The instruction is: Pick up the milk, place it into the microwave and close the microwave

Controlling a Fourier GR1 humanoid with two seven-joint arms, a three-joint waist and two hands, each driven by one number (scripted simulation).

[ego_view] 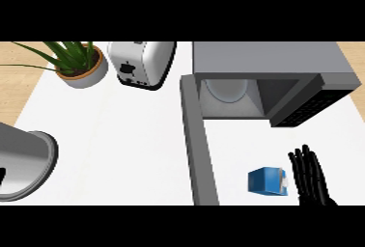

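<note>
None of the job is done yet: the milk (268, 181) sits on the worktop (114, 144) by its near edge, the right robot hand (311, 179) beside it has straight fingers (306, 161) holding nothing, and the microwave door (200, 154) stands open.

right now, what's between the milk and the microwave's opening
Head view: only bare counter lies between the milk and the microwave; its open door runs alongside.

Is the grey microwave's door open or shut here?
Open. The grey microwave has its long grey door swung out toward the viewer, baring the pale round plate inside.
</note>
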